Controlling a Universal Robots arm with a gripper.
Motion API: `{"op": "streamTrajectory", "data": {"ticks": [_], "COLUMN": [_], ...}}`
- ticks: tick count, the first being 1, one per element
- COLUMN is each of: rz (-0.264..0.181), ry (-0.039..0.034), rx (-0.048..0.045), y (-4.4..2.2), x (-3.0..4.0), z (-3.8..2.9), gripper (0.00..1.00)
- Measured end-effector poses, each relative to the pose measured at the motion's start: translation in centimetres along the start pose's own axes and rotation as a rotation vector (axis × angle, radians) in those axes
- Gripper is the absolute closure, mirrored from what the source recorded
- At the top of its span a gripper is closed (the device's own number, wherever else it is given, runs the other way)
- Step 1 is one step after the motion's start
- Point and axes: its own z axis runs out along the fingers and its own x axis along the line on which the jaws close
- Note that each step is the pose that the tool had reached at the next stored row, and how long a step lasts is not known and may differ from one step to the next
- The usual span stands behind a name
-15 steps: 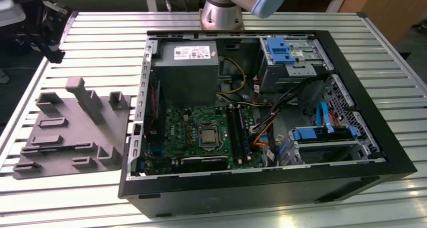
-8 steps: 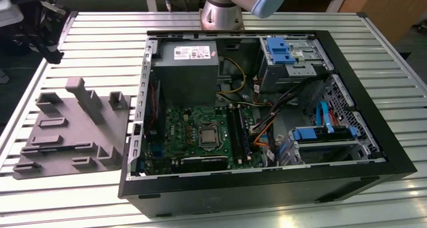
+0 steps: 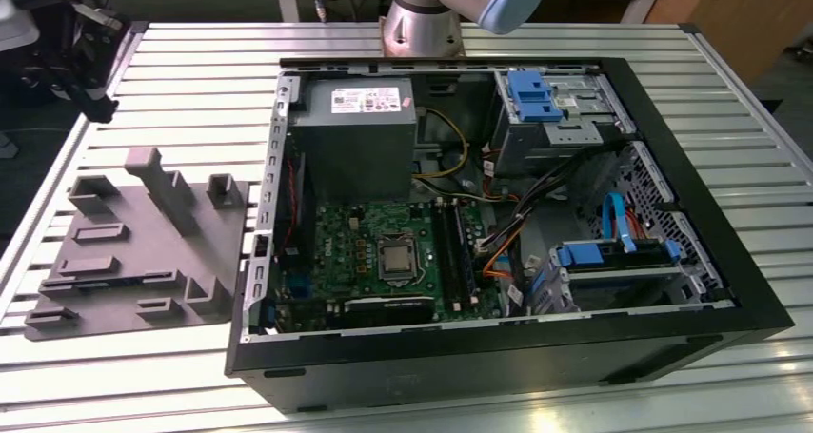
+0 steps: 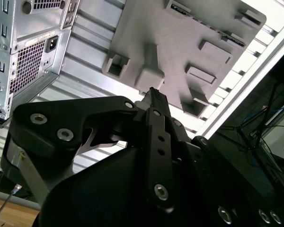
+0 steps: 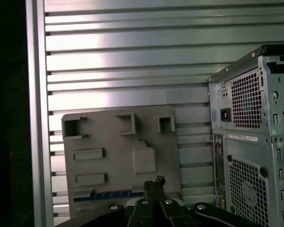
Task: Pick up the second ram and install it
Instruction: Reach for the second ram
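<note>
My gripper (image 5: 154, 182) hangs high over the grey fixture tray (image 5: 118, 156), with its dark fingers pressed together and nothing between them. In the second wrist view the gripper's (image 4: 153, 92) tip points down at the same tray (image 4: 180, 52). A thin strip with a blue-green edge, which looks like the second ram (image 5: 111, 194), stands on edge in a slot along one side of the tray. In the exterior view the tray (image 3: 140, 252) lies to the left of the open computer case (image 3: 508, 224). The long black ram slots (image 3: 455, 252) run beside the processor on the green motherboard.
The case holds a grey power supply (image 3: 353, 128), blue drive brackets (image 3: 534, 95) and loose cables (image 3: 508, 243). The arm's base (image 3: 420, 29) stands behind the case. Everything rests on a ribbed aluminium table (image 3: 190, 90). The case's rear panel (image 5: 248, 142) rises beside the tray.
</note>
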Motion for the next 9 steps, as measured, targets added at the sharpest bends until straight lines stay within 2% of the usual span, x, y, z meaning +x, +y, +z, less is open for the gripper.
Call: {"op": "streamTrajectory", "data": {"ticks": [9], "rz": [0.0], "ry": [0.0], "rx": [0.0001], "y": [-0.15], "x": [0.24], "z": [-0.01], "gripper": [0.89]}}
